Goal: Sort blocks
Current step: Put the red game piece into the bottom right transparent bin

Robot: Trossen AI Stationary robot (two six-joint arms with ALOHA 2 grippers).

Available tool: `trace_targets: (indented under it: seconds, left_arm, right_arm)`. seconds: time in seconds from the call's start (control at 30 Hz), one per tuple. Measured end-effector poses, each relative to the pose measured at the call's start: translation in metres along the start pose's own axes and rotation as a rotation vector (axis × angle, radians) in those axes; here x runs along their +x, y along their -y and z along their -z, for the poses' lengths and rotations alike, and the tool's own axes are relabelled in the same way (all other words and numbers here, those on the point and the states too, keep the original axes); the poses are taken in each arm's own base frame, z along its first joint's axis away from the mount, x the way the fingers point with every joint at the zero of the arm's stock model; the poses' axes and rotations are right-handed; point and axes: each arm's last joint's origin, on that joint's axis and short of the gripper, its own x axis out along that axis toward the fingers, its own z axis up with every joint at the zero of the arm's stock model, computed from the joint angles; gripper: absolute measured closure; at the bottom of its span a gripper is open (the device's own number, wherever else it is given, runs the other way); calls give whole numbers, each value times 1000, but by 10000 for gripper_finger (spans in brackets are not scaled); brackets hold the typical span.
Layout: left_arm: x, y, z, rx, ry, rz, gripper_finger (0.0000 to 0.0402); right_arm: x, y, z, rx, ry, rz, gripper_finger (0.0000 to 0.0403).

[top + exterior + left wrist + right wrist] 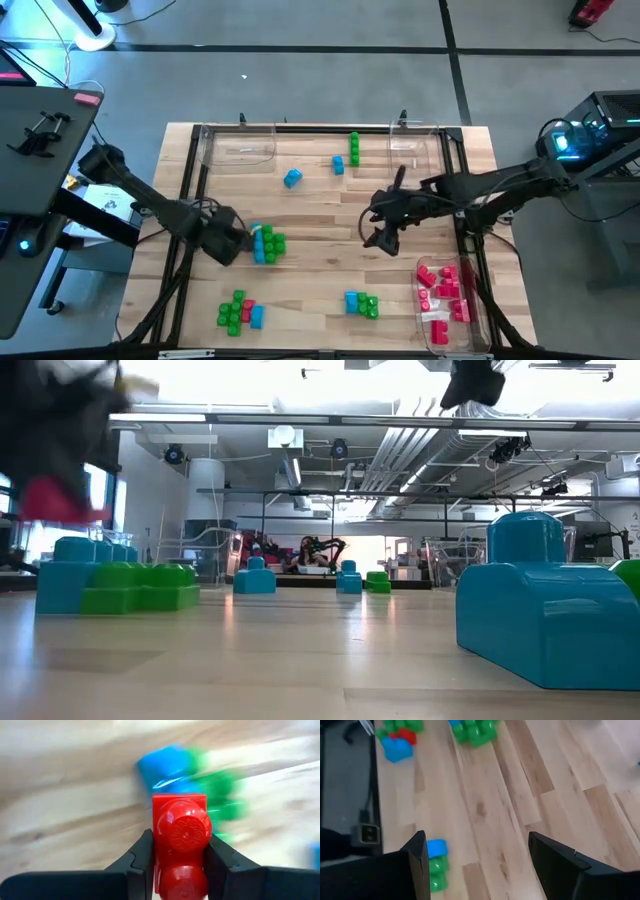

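Note:
My left gripper is shut on a red block just above a cluster of blue and green blocks at the table's left middle. In the low view the red block hangs blurred above that cluster. My right gripper hovers open over bare wood right of centre, its fingers wide apart with nothing between them. More blocks lie in groups near the front edge and toward the far side. My left gripper pinches the red block's two opposite side faces between its two fingers. The fingers slant downward from the table's left. The block's studded top faces the wrist camera. The block is lifted clear of the table and of the cluster below it.
A clear tray at the front right holds several red-pink blocks. Two clear trays stand along the far edge. A dark frame rims the wooden table.

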Motion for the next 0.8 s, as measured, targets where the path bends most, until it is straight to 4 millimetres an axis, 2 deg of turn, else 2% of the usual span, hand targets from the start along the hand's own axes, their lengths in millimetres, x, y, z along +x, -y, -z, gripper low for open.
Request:
trace_targets:
  seconds: [0.17,0.3,0.47,0.63,0.8]
  left_arm:
    - [-57,9,-35,83,147,150,316]
    - [-85,26,-59,217,281,308,316]
    - [-87,74,-74,473,362,597,316]
    - [-78,123,-74,734,538,855,316]
    - [-70,147,-72,819,661,971,316]
  right_arm:
    - [-29,-3,1,94,119,-53,183]
    - [-40,-12,-5,137,252,-111,183]
    - [-34,-29,-28,90,484,-192,183]
    - [-16,-34,-55,16,671,-222,183]
    - [-10,-30,-64,-7,716,-214,183]
